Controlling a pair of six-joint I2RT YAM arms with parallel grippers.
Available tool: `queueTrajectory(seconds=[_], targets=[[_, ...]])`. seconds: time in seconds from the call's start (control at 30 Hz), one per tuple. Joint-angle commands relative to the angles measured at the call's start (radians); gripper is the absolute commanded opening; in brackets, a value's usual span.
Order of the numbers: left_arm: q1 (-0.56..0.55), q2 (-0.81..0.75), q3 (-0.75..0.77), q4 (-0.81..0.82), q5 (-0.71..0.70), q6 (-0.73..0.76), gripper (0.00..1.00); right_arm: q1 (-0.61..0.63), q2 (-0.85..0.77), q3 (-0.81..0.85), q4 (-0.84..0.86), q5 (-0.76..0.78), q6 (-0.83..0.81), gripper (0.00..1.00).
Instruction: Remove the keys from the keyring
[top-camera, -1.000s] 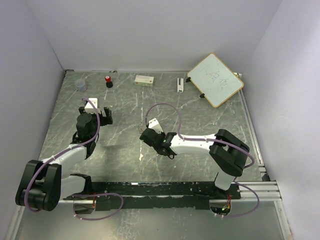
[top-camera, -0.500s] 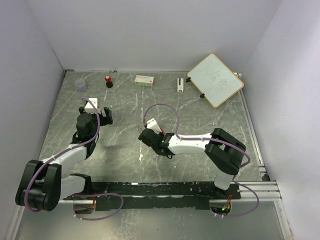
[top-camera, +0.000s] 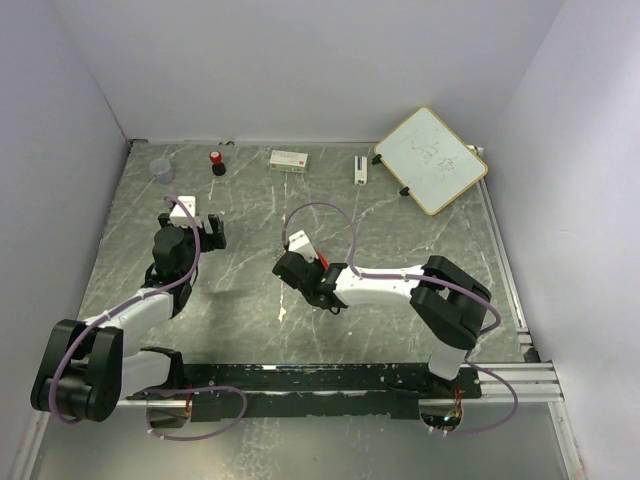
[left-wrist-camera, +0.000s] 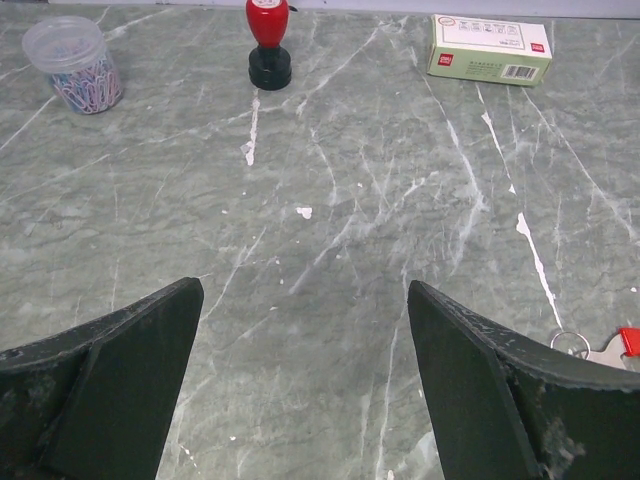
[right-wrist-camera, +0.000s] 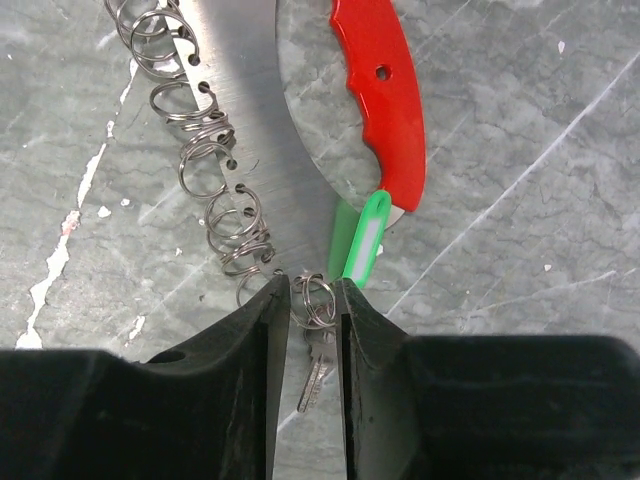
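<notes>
Coils of wire keyring (right-wrist-camera: 232, 215) between right hand's fingers; left hand (left-wrist-camera: 302, 300) splayed wide.

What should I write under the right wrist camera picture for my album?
Right gripper straddles the keyring beside the green key and red handle.

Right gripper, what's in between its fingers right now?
The right gripper straddles a small ring of the keyring, with a silver key hanging below. Its fingers cover where the green key ends.

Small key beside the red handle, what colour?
The small key is bright green, best seen from the right wrist.
</notes>
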Motion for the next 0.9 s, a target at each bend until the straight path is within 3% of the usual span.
queueTrajectory(seconds=[0.0,0.87], targets=[[-0.006,0.006,0.005,0.032,0.025,-0.013,0.95,0.002,0.009,0.025,0.028,0.016,-0.013,0.26],[-0.006,0.006,0.003,0.039,0.029,-0.014,0.95,-0.007,-0.031,-0.028,-0.010,0.008,0.031,0.20]])
